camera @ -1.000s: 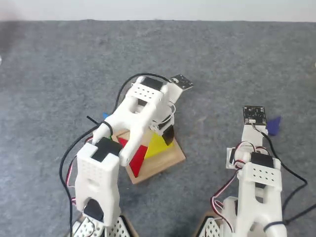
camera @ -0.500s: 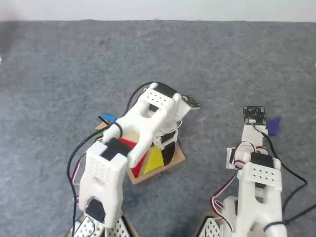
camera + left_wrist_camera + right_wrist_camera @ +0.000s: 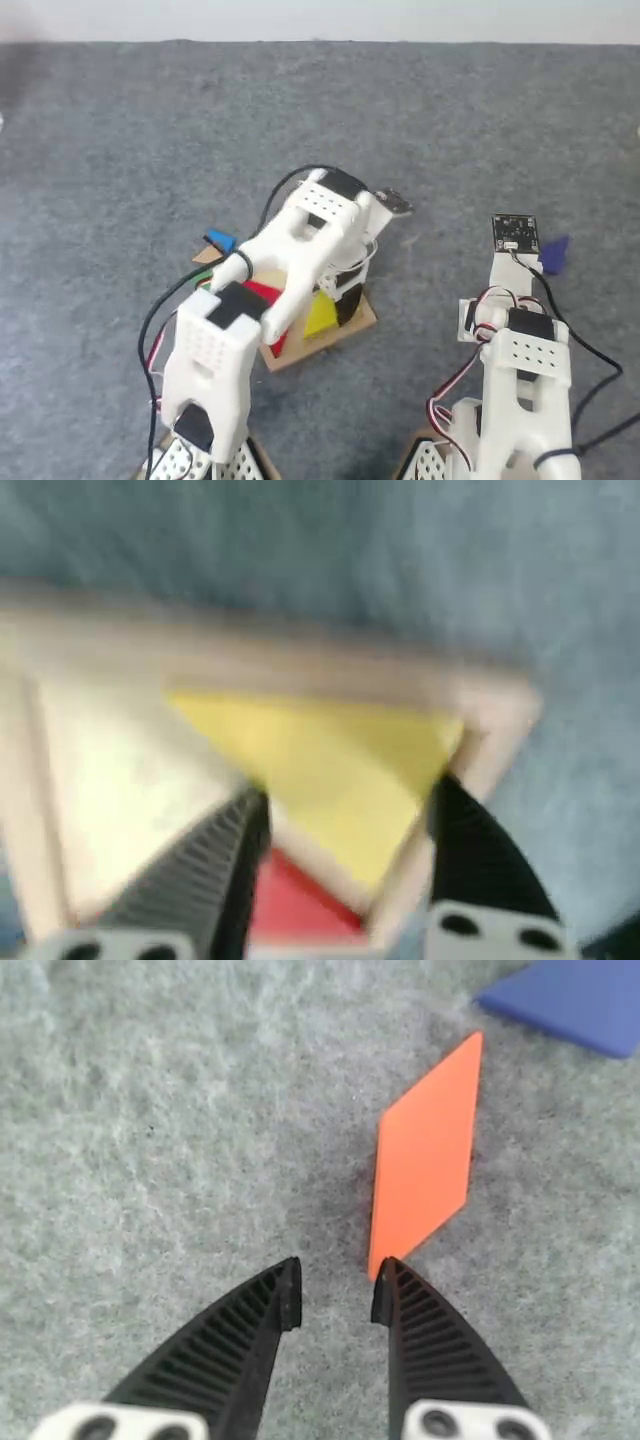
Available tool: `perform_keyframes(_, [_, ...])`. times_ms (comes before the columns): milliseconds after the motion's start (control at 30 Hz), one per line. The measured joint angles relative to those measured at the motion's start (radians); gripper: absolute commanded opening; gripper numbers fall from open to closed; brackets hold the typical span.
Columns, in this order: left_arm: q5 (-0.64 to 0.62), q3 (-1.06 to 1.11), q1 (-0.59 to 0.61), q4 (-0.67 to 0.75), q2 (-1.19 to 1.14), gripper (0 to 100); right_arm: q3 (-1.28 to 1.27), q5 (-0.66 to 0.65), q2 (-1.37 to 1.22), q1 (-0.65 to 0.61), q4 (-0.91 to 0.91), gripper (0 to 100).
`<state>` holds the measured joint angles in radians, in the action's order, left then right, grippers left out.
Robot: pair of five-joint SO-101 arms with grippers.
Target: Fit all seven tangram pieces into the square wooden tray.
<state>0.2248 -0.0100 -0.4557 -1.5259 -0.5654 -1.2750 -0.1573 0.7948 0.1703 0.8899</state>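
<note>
Swung rightward since a second ago, the left arm hangs over the square wooden tray [image 3: 352, 324]. The left gripper [image 3: 350, 795] has its jaws apart above the yellow triangle [image 3: 340, 770], which lies in a tray corner beside the red triangle [image 3: 300, 905]. A blue piece [image 3: 218, 241] lies just beside the tray. The right gripper [image 3: 338, 1270] is slightly parted over the carpet [image 3: 150, 1110], one fingertip beside the orange parallelogram [image 3: 425, 1195], near a purple piece [image 3: 570, 1000].

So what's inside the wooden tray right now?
A yellow triangle in one corner and a red piece near it, with bare wood too. The left arm covers the rest of the tray.
</note>
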Motion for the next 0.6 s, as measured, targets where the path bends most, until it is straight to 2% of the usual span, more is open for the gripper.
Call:
perform_keyframes(133, [-0.015,0.063,-0.066,0.077,0.034,20,0.000,0.000,0.000,0.000,0.000,13.8])
perform_keyframes(233, [-0.051,0.081,-0.084,0.107,0.048,14,0.000,0.000,0.000,0.000,0.000,13.8])
perform_keyframes(467, [-0.071,0.092,-0.092,0.107,0.049,2,0.000,0.000,0.000,0.000,0.000,13.8])
perform_keyframes(600, [-0.072,0.094,-0.118,0.107,0.049,1,0.000,0.000,0.000,0.000,0.000,13.8])
